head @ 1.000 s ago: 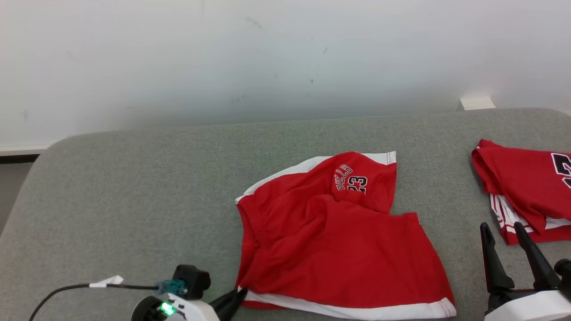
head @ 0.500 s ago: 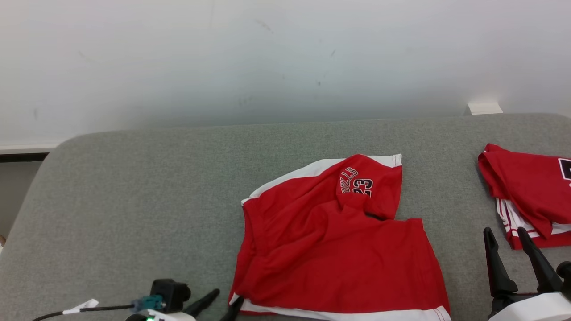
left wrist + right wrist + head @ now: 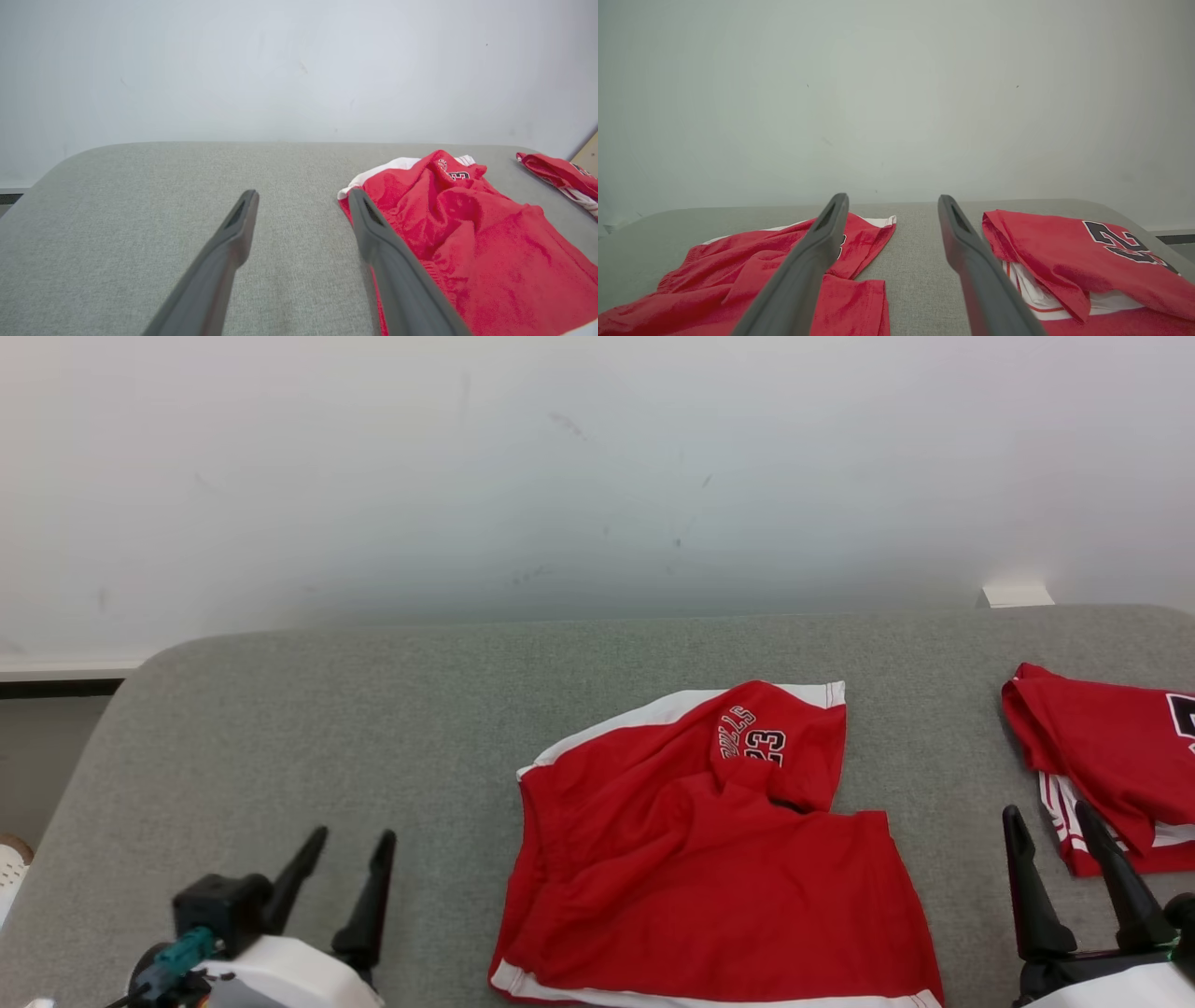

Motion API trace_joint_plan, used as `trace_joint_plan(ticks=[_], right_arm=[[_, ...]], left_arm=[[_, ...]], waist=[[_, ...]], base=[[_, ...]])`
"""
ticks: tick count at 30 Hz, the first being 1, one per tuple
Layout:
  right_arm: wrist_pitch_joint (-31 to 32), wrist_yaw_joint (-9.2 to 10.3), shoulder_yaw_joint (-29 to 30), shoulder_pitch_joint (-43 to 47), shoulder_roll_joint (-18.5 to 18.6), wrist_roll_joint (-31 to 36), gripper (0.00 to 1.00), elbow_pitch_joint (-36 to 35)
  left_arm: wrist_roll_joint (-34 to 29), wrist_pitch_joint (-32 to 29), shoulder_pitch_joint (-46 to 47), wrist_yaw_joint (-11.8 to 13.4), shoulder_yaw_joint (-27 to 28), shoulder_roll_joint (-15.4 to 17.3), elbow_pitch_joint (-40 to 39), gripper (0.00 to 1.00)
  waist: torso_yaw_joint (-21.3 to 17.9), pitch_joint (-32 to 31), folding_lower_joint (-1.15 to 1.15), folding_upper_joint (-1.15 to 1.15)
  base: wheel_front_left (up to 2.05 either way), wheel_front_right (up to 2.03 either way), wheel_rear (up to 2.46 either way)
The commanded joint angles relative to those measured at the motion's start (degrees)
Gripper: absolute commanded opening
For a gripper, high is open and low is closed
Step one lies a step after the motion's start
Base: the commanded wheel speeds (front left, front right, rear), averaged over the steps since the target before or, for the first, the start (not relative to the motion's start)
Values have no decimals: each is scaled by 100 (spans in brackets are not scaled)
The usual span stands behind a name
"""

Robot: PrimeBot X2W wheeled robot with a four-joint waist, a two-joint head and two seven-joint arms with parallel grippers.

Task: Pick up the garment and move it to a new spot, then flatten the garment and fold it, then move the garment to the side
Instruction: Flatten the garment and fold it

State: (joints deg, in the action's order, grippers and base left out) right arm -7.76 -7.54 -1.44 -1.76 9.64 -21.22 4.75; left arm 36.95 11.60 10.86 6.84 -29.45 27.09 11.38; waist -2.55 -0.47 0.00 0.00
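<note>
The garment point(image 3: 709, 868) is a pair of red shorts with white trim and a "23" print, lying rumpled on the middle of the grey padded surface point(image 3: 327, 728). One leg lies beside the other. My left gripper point(image 3: 353, 835) stands open at the lower left, apart from the shorts' left edge, with nothing between its fingers. In the left wrist view the left gripper point(image 3: 302, 193) points across bare fabric, with the garment point(image 3: 476, 233) just right of its right finger. My right gripper point(image 3: 1047, 810) is open at the lower right. In the right wrist view the right gripper point(image 3: 893, 199) has the garment point(image 3: 738, 261) on its left.
A second red jersey piece point(image 3: 1102, 756) with white striped trim lies folded at the right end of the surface, close to my right gripper; the jersey point(image 3: 1064, 252) sits right of the fingers. A pale wall rises behind. The surface's rounded left end drops off at the far left.
My left gripper has opened and let go of the shorts' near left corner, then drawn away to the left. The right gripper has stayed open. The head view has shifted slightly.
</note>
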Motion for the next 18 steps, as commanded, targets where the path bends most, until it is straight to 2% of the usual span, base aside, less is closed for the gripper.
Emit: trace_joint_plan(ticks=[1, 4, 9, 18], right_arm=[[-90, 12, -73, 17, 10, -77, 100, -43], [-226, 12, -205, 56, 6, -48, 100, -17], [-479, 12, -243, 89, -95, 143, 100, 80], [-699, 12, -282, 151, -210, 310, 100, 310]], left_arm=[[-12, 172, -88, 160, 178, -75, -77, 100], [-167, 324, -146, 324, 469, -235, -162, 100], [-676, 356, -421, 266, 1128, -632, -437, 100], [-1456, 354, -990, -289, 2166, -1529, -430, 100]], waist=[[-8, -6, 0, 0], [-31, -9, 0, 0], [-91, 19, 0, 0], [-152, 4, 0, 0]], base=[[0, 0, 0], [0, 0, 0], [0, 0, 0], [0, 0, 0]])
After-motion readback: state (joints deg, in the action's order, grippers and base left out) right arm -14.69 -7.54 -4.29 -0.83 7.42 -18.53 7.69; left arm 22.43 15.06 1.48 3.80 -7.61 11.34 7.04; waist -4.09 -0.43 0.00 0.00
